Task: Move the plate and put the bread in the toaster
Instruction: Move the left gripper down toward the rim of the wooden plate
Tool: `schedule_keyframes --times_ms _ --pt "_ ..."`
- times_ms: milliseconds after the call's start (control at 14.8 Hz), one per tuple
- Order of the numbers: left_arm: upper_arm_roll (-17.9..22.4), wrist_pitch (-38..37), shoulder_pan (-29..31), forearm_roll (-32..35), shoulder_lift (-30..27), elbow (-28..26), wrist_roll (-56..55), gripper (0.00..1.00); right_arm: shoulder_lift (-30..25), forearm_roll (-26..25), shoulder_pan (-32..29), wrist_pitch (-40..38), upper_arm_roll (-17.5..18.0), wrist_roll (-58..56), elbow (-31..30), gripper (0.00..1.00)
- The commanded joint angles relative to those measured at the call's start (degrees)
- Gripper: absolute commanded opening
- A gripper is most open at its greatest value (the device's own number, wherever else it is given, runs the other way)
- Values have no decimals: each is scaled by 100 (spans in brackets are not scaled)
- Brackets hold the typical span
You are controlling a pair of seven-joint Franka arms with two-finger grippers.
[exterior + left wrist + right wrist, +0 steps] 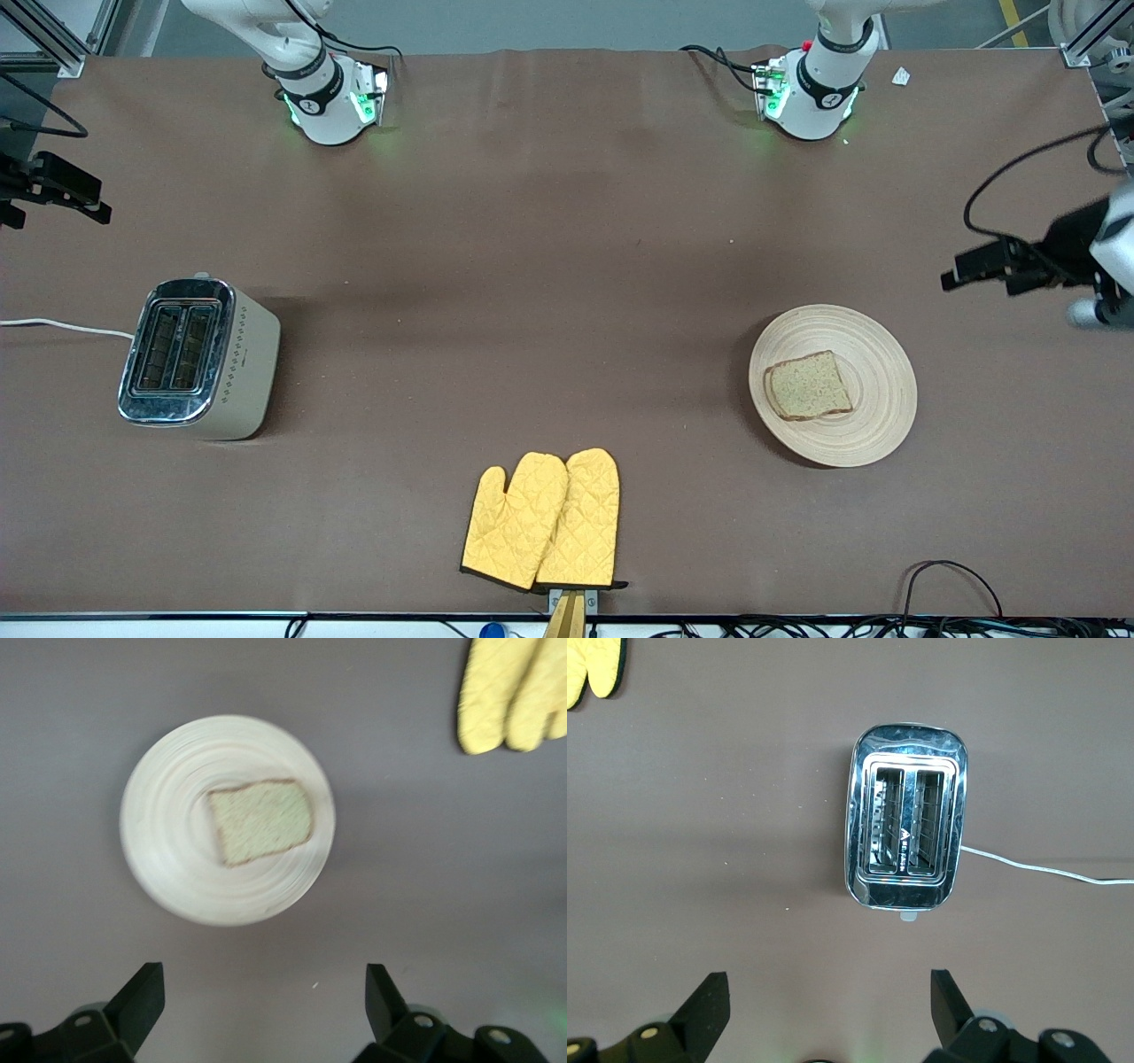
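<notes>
- Nothing done yet, judging by the layout: the round pale-wood plate w/ ring grooves (873, 416) sits toward the left arm's end of the table, and the pale bread slice (809, 386) lies flat on it.
- Cream-beige two-slot toaster w/ chrome top (199, 359) stands upright at the right arm's end, well apart from the plate; both slots look empty in the right wrist view (907, 827). White cord (62, 326) trails off toward the table edge.
- Left gripper (264, 999): up in the air beside the plate, fingers spread wide, holding nothing.
- Right gripper (829, 1003): in the air beside the toaster, jaws likewise wide, empty.
- Pair of yellow quilted oven mitts (542, 520) lies btwn the two, nearer the front camera; not in anyone's way.
- Left to do, apparently everything: move the plate, pick up the bread, drop it in a slot.
</notes>
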Motion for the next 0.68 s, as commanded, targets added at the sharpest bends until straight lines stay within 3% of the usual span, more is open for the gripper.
schedule_keyframes --times_ms 0,203,608 --pt "-16 286 465 -757 710 214 910 100 -182 -4 43 5 -69 -43 -193 100" --pt "-16 498 773 -1250 1238 197 1396 100 -182 5 52 22 -69 -43 -193 100" --pt "-16 569 1529 -1602 2003 162 2669 100 -182 5 61 14 -69 -43 -193 100"
